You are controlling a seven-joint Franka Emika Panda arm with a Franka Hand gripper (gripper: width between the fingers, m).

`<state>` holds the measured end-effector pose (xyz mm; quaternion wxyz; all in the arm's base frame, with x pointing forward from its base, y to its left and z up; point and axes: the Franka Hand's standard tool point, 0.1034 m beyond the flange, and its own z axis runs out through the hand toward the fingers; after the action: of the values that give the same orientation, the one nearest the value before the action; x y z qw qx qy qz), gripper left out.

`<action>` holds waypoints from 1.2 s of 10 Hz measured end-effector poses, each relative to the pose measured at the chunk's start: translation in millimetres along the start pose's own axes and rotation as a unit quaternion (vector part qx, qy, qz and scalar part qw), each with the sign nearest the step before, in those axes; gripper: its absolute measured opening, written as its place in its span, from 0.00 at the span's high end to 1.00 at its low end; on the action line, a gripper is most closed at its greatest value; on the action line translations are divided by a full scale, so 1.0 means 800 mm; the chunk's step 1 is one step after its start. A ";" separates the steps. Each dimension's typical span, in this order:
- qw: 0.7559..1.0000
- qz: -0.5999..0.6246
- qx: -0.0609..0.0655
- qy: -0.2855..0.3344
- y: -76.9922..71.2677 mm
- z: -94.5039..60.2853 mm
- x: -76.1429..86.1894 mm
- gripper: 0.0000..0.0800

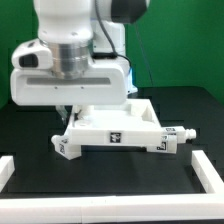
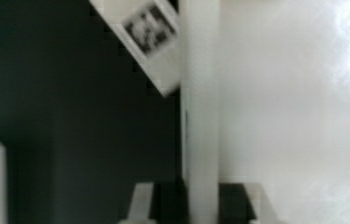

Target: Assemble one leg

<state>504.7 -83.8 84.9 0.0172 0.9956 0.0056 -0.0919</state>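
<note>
The large white tray-like panel (image 1: 100, 128) is held above the black table, under the arm. One leg (image 1: 181, 134), a short white post with a tag, lies near the panel's corner on the exterior view's right. Another tagged white post (image 1: 66, 146) lies at the panel's corner on the exterior view's left; it also shows in the wrist view (image 2: 151, 30). My gripper (image 1: 66, 112) reaches down at the panel's side on the exterior view's left. In the wrist view my gripper (image 2: 197, 205) straddles the panel's thin upright wall (image 2: 200, 120), with a finger (image 2: 154, 203) on each side, closed on it.
Low white bars edge the table at the front (image 1: 100, 205), at the exterior view's left (image 1: 6, 170) and at its right (image 1: 210, 165). The arm's body hides the back part of the panel.
</note>
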 end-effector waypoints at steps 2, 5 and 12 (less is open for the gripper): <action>1.000 0.001 0.000 -0.001 0.001 0.001 -0.002 0.93; 1.000 0.001 0.000 -0.003 0.001 0.003 -0.002 0.93; 1.000 -0.012 -0.008 -0.002 -0.023 0.010 0.092 0.93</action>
<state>575.4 -64.8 63.1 0.0236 0.9951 0.0184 -0.0938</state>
